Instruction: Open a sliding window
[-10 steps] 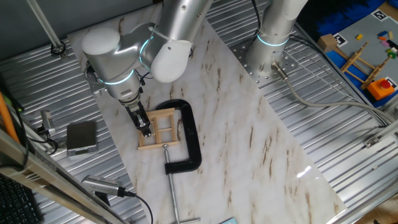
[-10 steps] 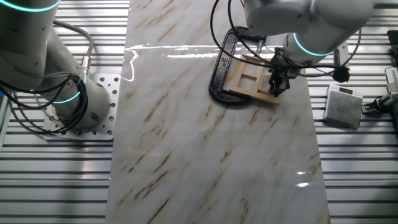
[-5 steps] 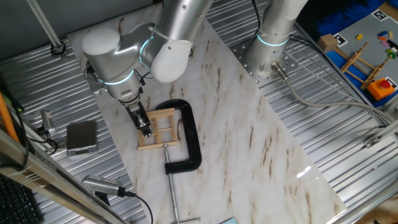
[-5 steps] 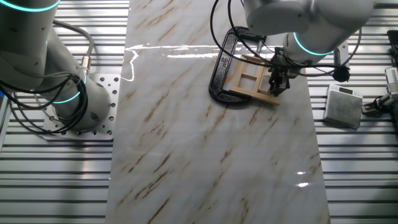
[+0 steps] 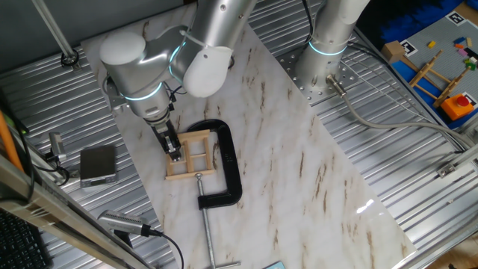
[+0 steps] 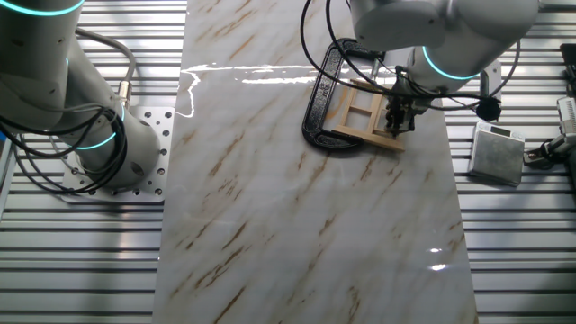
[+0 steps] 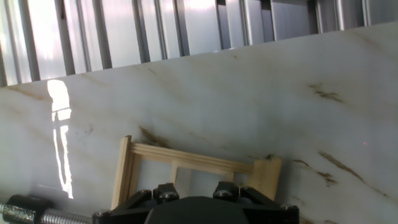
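Over the last second the gripper (image 5: 175, 153) has crept a little along the sliding window (image 5: 193, 154), toward the far edge of the marble slab (image 5: 299, 157). The arm's elbow has shifted slightly the same way. The frame itself has not budged, and the black C-clamp (image 5: 228, 161) pins it as before. I read that as the start of a push or pull on the sash rather than any real opening. The panes look the same as a second ago, so the window seems still closed, or barely cracked.

The window lies flat on the slab near its corner on the side of the small grey box (image 5: 97, 164), with the clamp's screw (image 5: 205, 224) pointing toward the slab's near edge. The fingertips are down among the wooden bars on the frame's outer side (the hand view shows only the black body of the gripper (image 7: 193, 208) over the frame (image 7: 186, 163)). Whether the fingers are spread or pinched on a bar, I cannot tell.

No brand, label or readable writing shows on the window or arm; the clamp's frame has raised cast markings.
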You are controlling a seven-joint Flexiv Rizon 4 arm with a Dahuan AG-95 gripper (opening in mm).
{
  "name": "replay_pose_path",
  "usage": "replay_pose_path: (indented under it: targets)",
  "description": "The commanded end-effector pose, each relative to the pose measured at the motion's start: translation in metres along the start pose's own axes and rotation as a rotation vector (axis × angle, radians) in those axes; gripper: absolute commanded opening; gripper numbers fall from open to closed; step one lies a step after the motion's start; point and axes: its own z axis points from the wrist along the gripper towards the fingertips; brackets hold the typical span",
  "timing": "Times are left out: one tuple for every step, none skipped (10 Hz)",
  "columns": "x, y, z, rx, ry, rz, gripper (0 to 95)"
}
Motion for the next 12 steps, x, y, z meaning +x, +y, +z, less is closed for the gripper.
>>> replay_pose_path:
  targets:
    - [0.001,-0.001,-0.001,-0.003,0.000,0.002,38.0]
    - [0.002,-0.002,-0.001,-0.003,0.000,0.010,38.0]
    - [0.002,-0.003,0.000,0.000,-0.001,0.013,38.0]
    - [0.002,-0.005,0.000,-0.001,-0.001,0.014,38.0]
    - [0.003,-0.008,0.001,0.001,-0.002,0.011,38.0]
    - [0.003,-0.011,0.002,0.000,-0.002,0.008,38.0]
    - [0.003,-0.011,0.001,-0.001,-0.003,0.008,38.0]
    - [0.003,-0.011,0.002,-0.001,-0.002,0.008,38.0]
    - [0.003,-0.011,0.002,-0.003,-0.002,0.005,38.0]
    - [0.002,-0.012,0.003,-0.004,-0.003,0.001,38.0]
    - [0.002,-0.012,0.004,-0.006,-0.003,-0.003,38.0]
    - [0.001,-0.011,0.004,-0.007,-0.004,-0.006,38.0]
